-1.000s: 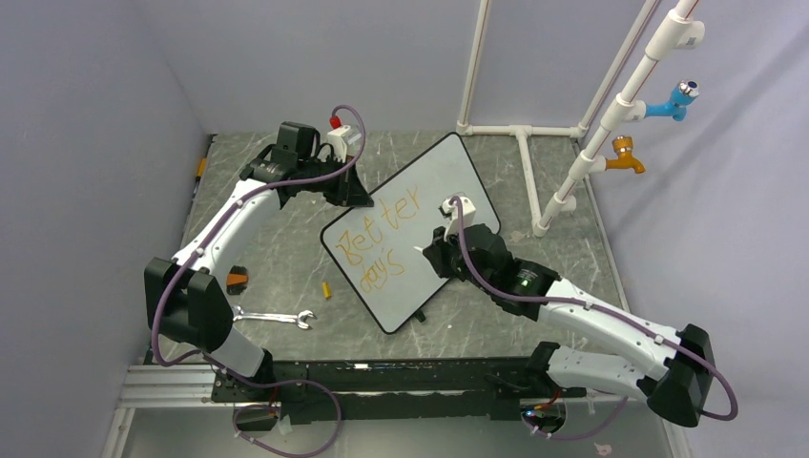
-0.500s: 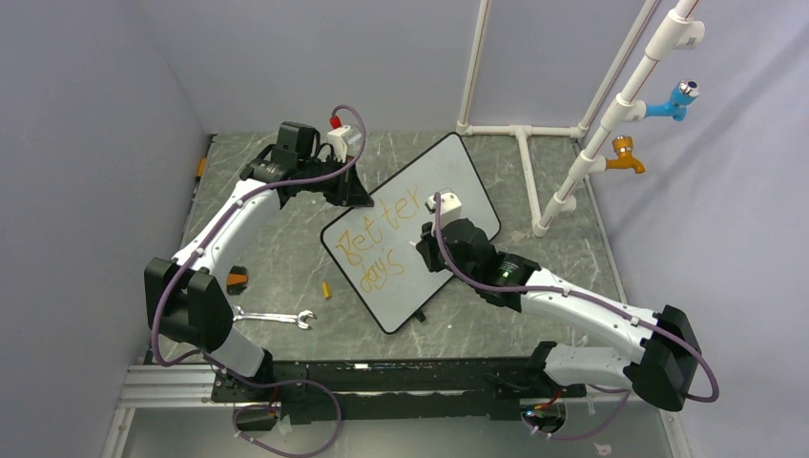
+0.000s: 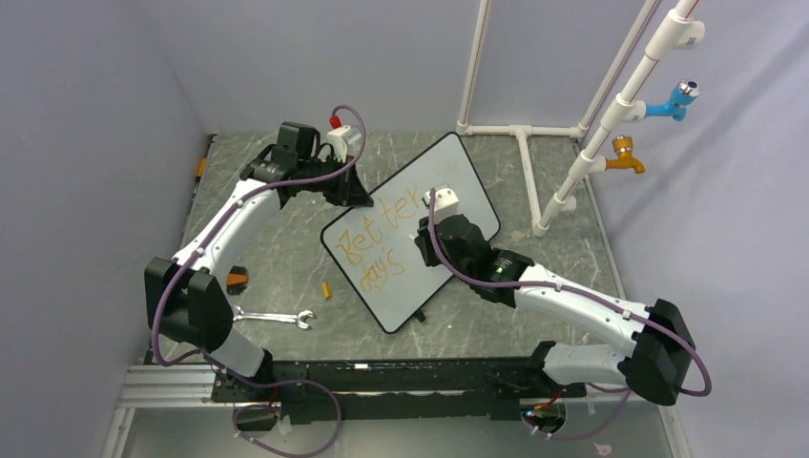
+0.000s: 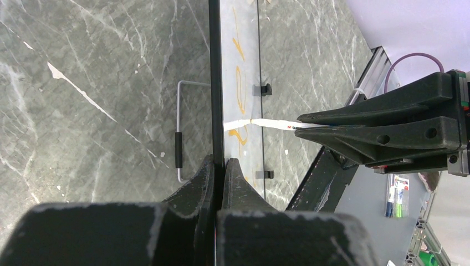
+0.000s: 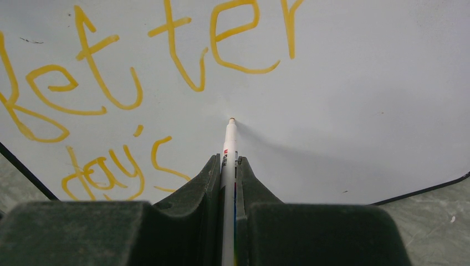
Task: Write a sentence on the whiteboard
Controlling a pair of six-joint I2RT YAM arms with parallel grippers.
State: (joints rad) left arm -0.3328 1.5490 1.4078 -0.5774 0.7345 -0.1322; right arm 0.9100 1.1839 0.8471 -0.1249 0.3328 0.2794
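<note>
The whiteboard point(image 3: 450, 170) lies slanted at mid-table, and the left wrist view shows it edge-on point(image 4: 215, 83). The sentence point(image 3: 380, 240) in orange reads "Better" above "days" point(image 5: 111, 166). My left gripper point(image 3: 349, 197) point(image 4: 219, 164) is shut on the board's black-framed upper left edge. My right gripper point(image 3: 429, 244) point(image 5: 228, 160) is shut on a white marker point(image 5: 229, 141). The marker's tip rests on bare board right of "days" and below "ter". In the left wrist view the marker point(image 4: 274, 123) meets the board face.
A wrench point(image 3: 275, 318), a small yellow cap point(image 3: 326, 289) and an orange-black piece point(image 3: 237, 279) lie left of the board. A white pipe frame point(image 3: 534, 134) with blue point(image 3: 675, 100) and orange point(image 3: 625, 157) taps stands at the back right. A wire stand point(image 4: 178, 133) sits behind the board.
My right arm has carried the marker up and to the left across the board, toward the written words. The left arm and the board have stayed still.
</note>
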